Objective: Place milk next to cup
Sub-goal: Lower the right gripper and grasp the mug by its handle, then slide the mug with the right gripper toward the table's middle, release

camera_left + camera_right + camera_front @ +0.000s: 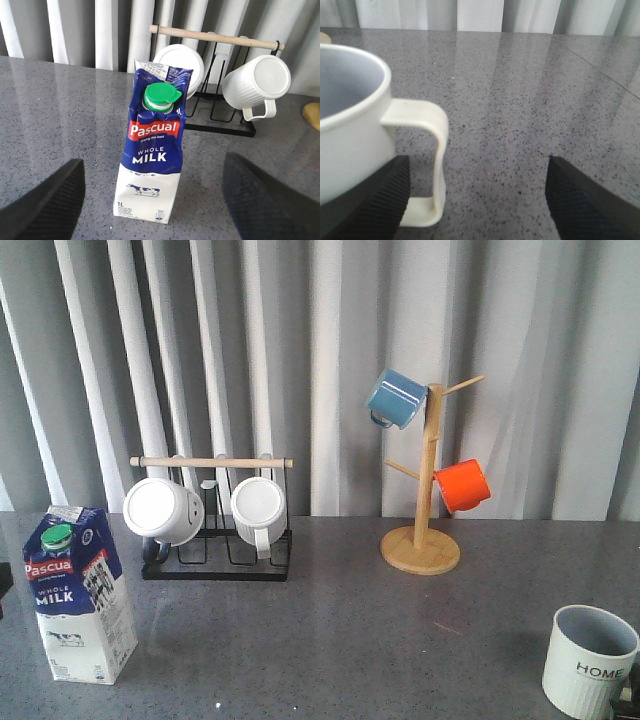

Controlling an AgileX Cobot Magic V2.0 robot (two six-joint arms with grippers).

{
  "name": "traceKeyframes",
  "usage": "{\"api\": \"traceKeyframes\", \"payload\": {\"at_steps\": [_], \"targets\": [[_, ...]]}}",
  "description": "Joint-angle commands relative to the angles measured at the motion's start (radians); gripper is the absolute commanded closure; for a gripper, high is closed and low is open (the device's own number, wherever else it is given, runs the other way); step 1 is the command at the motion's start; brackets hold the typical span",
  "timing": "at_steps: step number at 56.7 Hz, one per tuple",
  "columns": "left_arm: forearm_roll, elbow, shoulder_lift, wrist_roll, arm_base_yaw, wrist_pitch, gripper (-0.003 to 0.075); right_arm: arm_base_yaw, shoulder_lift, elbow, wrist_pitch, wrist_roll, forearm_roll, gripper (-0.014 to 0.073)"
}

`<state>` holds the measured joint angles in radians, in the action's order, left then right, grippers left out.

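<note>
- The desk [350,630] is wide; the milk [78,592] stands upright at its left front, well apart from the cup [588,660] at the right front.
- The left hand [152,200] is spread wide, with the carton ahead of its fingers, untouched; a high grip might tip it.
- The right hand [475,200] is spread too, holding nothing; only its wrist view shows the cup's handle [427,160].

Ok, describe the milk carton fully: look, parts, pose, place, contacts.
The milk is a tall gable-top carton that looks like coated paperboard, dark blue above and white below, with a green round cap, a red "Pascual" label, "WHOLE MILK" lettering and a small cow drawing. It stands upright and closed on the grey speckled table, at the front left. Only the table touches it; the left gripper is open, with the carton ahead of its fingers.
</note>
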<state>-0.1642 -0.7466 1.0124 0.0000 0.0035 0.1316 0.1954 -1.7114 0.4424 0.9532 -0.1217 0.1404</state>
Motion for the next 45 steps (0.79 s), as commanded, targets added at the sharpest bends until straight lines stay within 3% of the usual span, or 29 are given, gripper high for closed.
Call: {"api": "traceKeyframes", "payload": {"at_steps": [1,5,11,24,32,45], "targets": [[-0.009,-0.037,-0.011,0.000,-0.007,-0.064,0.0187,0.026,0.017,0.043,0.058,0.000,-0.010,0.0057],[-0.009,-0.037,-0.011,0.000,-0.007,-0.064,0.0187,0.042,0.013,0.058,0.047,0.013,-0.018,0.0081],[-0.009,-0.037,-0.011,0.000,-0.007,-0.064,0.0187,0.049,0.007,0.080,0.015,0.038,-0.071,0.0189],[-0.009,-0.037,-0.011,0.000,-0.007,-0.064,0.0187,0.005,0.011,0.106,-0.003,0.083,-0.140,0.0603],[-0.009,-0.037,-0.011,0.000,-0.007,-0.064,0.0187,-0.113,0.048,0.110,0.002,0.122,-0.119,0.0601],[-0.009,-0.037,-0.011,0.000,-0.007,-0.064,0.0187,-0.410,0.049,0.180,-0.007,0.114,0.121,0.0601]]}}
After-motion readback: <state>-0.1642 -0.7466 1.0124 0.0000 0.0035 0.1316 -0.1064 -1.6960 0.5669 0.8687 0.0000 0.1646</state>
